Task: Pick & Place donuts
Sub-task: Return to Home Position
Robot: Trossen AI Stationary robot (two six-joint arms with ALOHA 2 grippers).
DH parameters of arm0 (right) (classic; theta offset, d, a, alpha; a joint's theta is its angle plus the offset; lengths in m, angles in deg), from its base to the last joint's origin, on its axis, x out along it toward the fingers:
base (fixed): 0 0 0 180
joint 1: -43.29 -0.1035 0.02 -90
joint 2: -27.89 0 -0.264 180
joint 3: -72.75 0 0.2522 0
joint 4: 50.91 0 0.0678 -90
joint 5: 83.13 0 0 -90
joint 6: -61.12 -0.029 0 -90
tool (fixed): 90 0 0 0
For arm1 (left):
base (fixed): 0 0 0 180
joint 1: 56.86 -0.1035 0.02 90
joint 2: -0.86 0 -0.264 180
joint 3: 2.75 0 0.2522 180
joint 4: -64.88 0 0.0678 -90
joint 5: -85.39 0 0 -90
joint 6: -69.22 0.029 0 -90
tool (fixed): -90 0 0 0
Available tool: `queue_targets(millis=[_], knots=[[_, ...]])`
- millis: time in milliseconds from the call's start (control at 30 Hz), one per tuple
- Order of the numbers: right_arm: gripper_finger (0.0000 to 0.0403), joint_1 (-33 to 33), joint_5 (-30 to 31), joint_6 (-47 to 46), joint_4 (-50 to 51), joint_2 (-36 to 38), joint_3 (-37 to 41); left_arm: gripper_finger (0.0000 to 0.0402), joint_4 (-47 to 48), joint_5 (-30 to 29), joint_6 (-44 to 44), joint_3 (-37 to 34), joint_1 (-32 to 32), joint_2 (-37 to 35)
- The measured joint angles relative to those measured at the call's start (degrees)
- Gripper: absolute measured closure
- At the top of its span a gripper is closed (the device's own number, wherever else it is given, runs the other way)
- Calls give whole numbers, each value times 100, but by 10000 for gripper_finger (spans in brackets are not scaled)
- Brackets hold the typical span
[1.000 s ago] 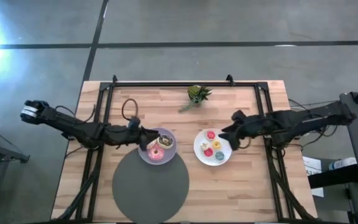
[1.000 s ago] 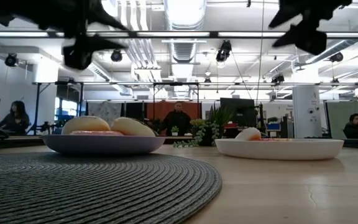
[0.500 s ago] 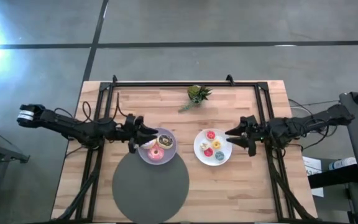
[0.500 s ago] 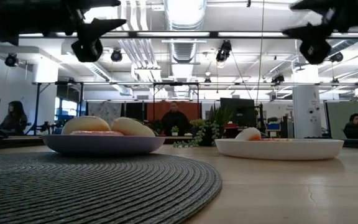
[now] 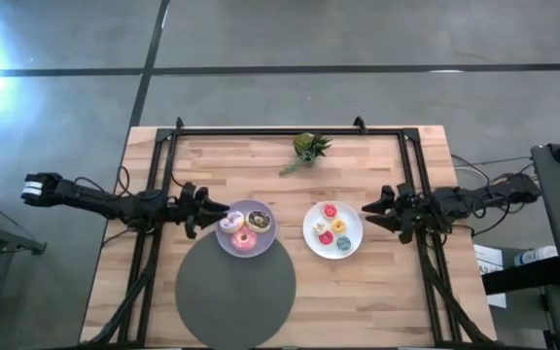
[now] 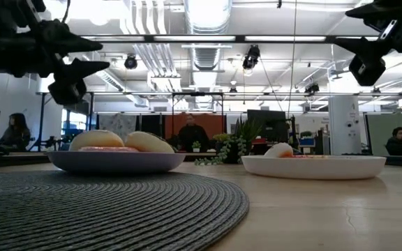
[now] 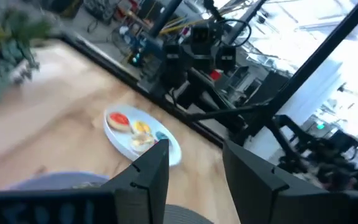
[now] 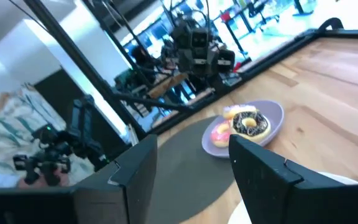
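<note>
We see our left hand (image 5: 212,211) spread and empty, just left of the lilac plate (image 5: 264,237) near the middle of the surface (image 5: 358,292). Three donuts (image 5: 244,239) lie on that plate. Our right hand (image 5: 369,215), also spread, hovers beside the white plate (image 5: 353,233), which holds the small donuts (image 5: 331,211).

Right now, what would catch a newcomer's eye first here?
Three large donuts sit on the lilac plate mid-table, with small colourful donuts on the white plate beside it. The left tool and right tool hang open at the plates' outer sides. A big grey disc adjoins the lilac plate.
</note>
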Motion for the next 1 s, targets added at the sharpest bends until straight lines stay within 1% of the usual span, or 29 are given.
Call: queue_targets(millis=[133, 233, 400, 467, 600, 700, 867, 1000], knots=[[211, 0, -7, 100, 5, 383, 155, 276, 102, -203, 438, -52, -82, -255], [211, 0, 74, 134, 24, 613, 336, 276, 415, -283, 470, -59, -205, -443], [211, 2, 140, -52, 23, 929, 702, 276, 951, -235, 443, -59, -407, -717], [211, 2, 159, -293, 171, 1011, 758, 276, 1159, -229, 235, -61, -464, -828], [211, -2, 115, -1266, 270, 1022, 746, 276, 1379, -235, -724, -59, -476, -865], [211, -2, 114, -1648, 272, 1012, 746, 276, 1424, -232, -1163, -59, -476, -865], [211, -2, 111, -1714, 272, 1012, 746, 276, 1468, -233, -1206, -63, -457, -902], [211, 0, 108, -1713, 273, 1017, 746, 276, 1803, -179, -1202, -61, -419, -1427]])
